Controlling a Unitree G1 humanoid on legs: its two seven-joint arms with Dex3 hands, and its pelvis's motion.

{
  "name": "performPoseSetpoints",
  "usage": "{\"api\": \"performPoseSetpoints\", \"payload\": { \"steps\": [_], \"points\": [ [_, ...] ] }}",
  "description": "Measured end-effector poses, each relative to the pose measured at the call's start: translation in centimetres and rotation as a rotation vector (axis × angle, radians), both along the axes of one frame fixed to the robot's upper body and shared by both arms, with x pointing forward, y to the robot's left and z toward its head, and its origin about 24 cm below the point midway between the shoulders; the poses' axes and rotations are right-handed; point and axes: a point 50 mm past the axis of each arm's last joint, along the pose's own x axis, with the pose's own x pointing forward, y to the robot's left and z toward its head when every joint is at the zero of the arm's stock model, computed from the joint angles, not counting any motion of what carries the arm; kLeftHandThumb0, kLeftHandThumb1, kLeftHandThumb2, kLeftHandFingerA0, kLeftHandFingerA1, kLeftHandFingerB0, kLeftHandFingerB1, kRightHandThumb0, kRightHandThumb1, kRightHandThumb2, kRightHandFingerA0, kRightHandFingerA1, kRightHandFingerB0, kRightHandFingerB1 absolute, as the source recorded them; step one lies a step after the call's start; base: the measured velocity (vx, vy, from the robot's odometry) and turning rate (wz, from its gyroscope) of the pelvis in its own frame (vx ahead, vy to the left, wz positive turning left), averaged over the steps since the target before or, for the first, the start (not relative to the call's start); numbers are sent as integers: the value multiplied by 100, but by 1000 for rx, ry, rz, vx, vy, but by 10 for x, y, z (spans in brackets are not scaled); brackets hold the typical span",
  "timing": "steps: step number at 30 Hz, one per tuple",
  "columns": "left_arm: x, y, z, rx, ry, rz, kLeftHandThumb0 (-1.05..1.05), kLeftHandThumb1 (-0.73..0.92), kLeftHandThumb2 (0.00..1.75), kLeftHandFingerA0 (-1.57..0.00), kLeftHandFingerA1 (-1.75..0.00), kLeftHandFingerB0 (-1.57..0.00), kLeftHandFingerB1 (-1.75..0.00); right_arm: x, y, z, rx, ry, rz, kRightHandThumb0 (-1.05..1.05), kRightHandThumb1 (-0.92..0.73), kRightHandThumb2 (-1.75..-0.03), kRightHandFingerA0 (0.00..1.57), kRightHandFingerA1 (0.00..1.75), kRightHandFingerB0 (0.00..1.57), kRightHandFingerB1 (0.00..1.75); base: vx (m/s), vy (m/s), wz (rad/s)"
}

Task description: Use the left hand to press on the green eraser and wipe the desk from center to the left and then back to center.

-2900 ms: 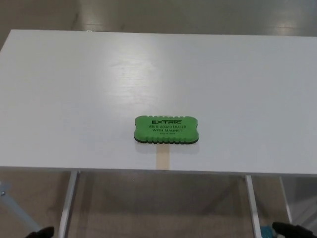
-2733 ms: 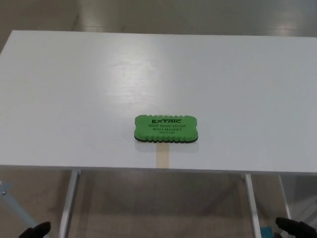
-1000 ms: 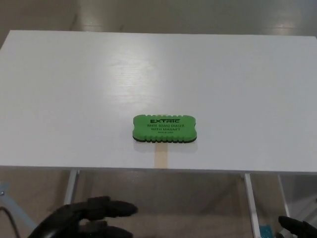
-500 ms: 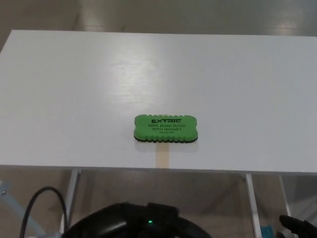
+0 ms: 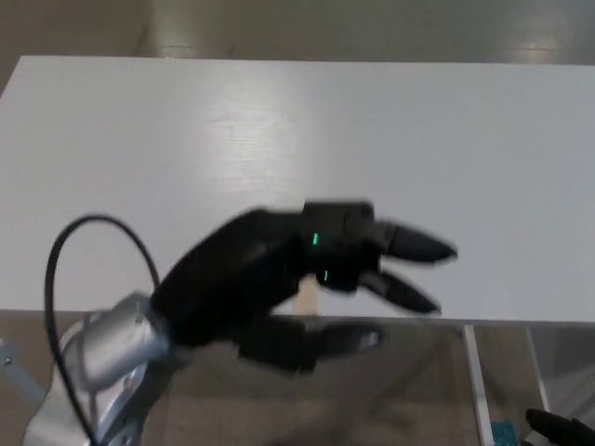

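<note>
My left hand (image 5: 288,269) hangs blurred over the front middle of the white desk (image 5: 186,139), its arm coming in from the lower left. It is open, with two fingers (image 5: 418,247) pointing right and the thumb (image 5: 325,342) spread below the desk's front edge. The hand covers the spot where the green eraser lay, so the eraser is hidden and I cannot tell whether the hand touches it. Only a black tip of my right hand (image 5: 560,429) shows at the bottom right corner.
A short tan strip of tape (image 5: 305,295) peeks out by the desk's front edge under the hand. A black cable (image 5: 70,242) loops up from the left forearm. Metal desk legs (image 5: 476,381) stand below the front edge.
My left hand has risen from below the desk's front edge to over the desk's middle, now covering the eraser. The eraser itself did not shift in the earlier frames.
</note>
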Motion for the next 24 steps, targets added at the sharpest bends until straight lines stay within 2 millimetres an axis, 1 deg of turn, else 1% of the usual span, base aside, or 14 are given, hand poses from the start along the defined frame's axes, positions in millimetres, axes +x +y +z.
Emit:
{"api": "performPoseSetpoints", "payload": {
  "steps": [1, 2, 3, 5, 6, 12, 13, 15, 16, 17, 18, 22, 23, 24],
  "points": [
    [10, -4, 7, -18, -20, 43, -25, 74, 63, -79, -47, -58, -38, 0, 0, 0, 0, 0, 0, -41, -67, -61, 73, 49, 67, 43, 0, 0, 0],
    [10, -4, 7, -18, -20, 43, -25, 74, 63, -79, -47, -58, -38, 0, 0, 0, 0, 0, 0, -41, -67, -61, 73, 49, 67, 43, 0, 0, 0],
    [19, -7, 12, -31, -29, 84, -24, 77, 65, -81, -48, -67, -40, 0, 0, 0, 0, -1, -1, -41, -67, -61, 73, 49, 68, 43, 0, 0, 0],
    [25, -8, 16, -40, -34, 118, -24, 77, 65, -81, -48, -67, -40, 0, 0, 0, 1, -2, -1, -41, -67, -61, 73, 49, 68, 43, 0, 0, 0],
    [25, -8, 16, -40, -34, 118, -20, 81, 66, -87, -49, -84, -46, 0, 0, 0, 1, -2, -1, -42, -67, -61, 73, 48, 69, 43, 0, 0, 0],
    [39, -15, 22, -60, -25, 185, -20, 81, 66, -87, -49, -84, -46, 0, 0, 0, 0, -2, 0, -42, -67, -61, 73, 48, 69, 43, 0, 0, 0],
    [51, -20, 24, -57, -11, 234, -16, 82, 65, -93, -50, -95, -51, 0, 0, 0, -1, -3, -1, -42, -67, -61, 75, 48, 71, 44, 0, 0, 0],
    [51, -20, 24, -57, -11, 234, -16, 82, 65, -93, -50, -95, -51, 0, 0, 0, -1, -3, -1, -42, -67, -61, 75, 48, 71, 44, 0, 0, 0],
    [62, -24, 25, -46, -1, 269, -16, 82, 65, -93, -50, -95, -51, 0, 0, 0, -1, -4, -1, -42, -67, -61, 75, 48, 71, 44, 0, 0, 0],
    [62, -24, 25, -46, -1, 269, -16, 82, 65, -93, -50, -95, -51, 0, 0, 0, -1, -4, -1, -42, -67, -61, 75, 48, 71, 44, 0, 0, 0],
    [79, -33, 27, -26, 18, 314, -16, 82, 65, -93, -50, -95, -51, 0, 0, 0, -2, -5, -1, -42, -67, -61, 75, 48, 71, 44, 0, 0, 0],
    [79, -33, 27, -26, 18, 314, -16, 82, 65, -93, -50, -95, -51, 0, 0, 0, -2, -5, -1, -42, -67, -61, 75, 48, 71, 44, 0, 0, 0],
    [97, -44, 27, 3, 50, 364, -16, 81, 64, -98, -50, -96, -51, 0, 0, 0, -5, -7, -4, -43, -67, -61, 77, 49, 74, 45, 0, 0, 0],
    [97, -44, 27, 3, 50, 364, -16, 81, 64, -98, -50, -96, -51, 0, 0, 0, -5, -7, -4, -43, -67, -61, 77, 49, 74, 45, 0, 0, 0]
  ]
}}
